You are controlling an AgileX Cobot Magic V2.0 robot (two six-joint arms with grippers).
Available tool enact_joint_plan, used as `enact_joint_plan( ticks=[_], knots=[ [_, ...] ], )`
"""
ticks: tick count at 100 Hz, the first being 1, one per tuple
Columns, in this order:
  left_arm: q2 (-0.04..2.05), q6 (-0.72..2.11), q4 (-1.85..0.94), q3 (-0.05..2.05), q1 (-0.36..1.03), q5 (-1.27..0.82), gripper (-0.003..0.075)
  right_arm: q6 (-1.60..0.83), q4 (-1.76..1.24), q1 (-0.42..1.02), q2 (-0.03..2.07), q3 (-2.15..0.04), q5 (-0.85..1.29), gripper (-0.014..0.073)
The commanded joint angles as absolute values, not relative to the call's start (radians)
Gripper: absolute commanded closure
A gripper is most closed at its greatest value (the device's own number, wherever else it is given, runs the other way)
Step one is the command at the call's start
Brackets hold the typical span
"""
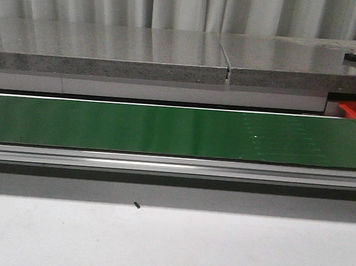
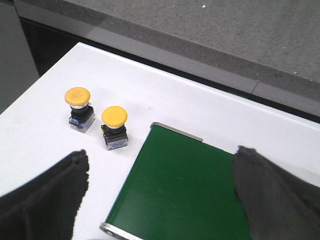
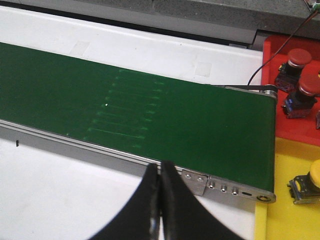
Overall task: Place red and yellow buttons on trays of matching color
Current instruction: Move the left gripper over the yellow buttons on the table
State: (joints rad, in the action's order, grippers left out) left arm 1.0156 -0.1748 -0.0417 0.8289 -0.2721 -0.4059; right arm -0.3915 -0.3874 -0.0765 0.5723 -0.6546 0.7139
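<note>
In the left wrist view two yellow buttons (image 2: 78,107) (image 2: 114,126) stand upright on the white table beside the end of the green belt (image 2: 185,185). My left gripper (image 2: 160,162) hangs open above that belt end, nothing between its fingers. In the right wrist view a red tray (image 3: 292,90) holds two red buttons (image 3: 291,62) (image 3: 303,94). Below it a yellow tray (image 3: 285,220) holds one yellow button (image 3: 307,182). My right gripper (image 3: 160,167) is shut and empty, over the belt's near rail. Neither gripper shows in the front view.
The green conveyor belt (image 1: 166,130) runs across the table, with a grey stone ledge (image 1: 110,50) behind it. A corner of the red tray (image 1: 355,110) shows at the far right. A small dark speck (image 1: 136,205) lies on the white table in front.
</note>
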Motion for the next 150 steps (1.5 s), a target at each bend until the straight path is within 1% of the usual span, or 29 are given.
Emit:
enact_joint_plan(
  ticks=[1, 17, 33, 59, 77, 102, 150],
  knots=[
    [1.127, -0.185, -0.042, 0.938, -0.295, -0.335, 0.0168, -0.401, -0.399, -0.077, 0.572, -0.681, 0.654, 0.0702],
    [1.358, -0.185, -0.035, 1.089, -0.329, -0.368, 0.0168, -0.401, -0.399, -0.077, 0.572, -0.681, 0.654, 0.0702],
    [1.542, -0.185, -0.021, 1.210, -0.346, -0.387, 0.0168, -0.401, -0.399, -0.077, 0.572, -0.681, 0.654, 0.0702],
    [1.735, -0.184, 0.011, 1.327, -0.346, -0.394, 0.0168, -0.401, -0.399, -0.077, 0.572, -0.681, 0.654, 0.0702],
    [1.815, -0.184, 0.033, 1.376, -0.346, -0.398, 0.0168, -0.401, -0.399, -0.077, 0.572, -0.681, 0.654, 0.0702],
    [1.873, -0.184, 0.050, 1.378, -0.348, -0.368, 0.0168, -0.401, -0.399, -0.077, 0.572, -0.681, 0.654, 0.0702],
    [1.896, -0.184, 0.058, 1.378, -0.354, -0.325, 0.0168, -0.401, -0.399, -0.077, 0.572, -0.681, 0.654, 0.0702]
  ],
)
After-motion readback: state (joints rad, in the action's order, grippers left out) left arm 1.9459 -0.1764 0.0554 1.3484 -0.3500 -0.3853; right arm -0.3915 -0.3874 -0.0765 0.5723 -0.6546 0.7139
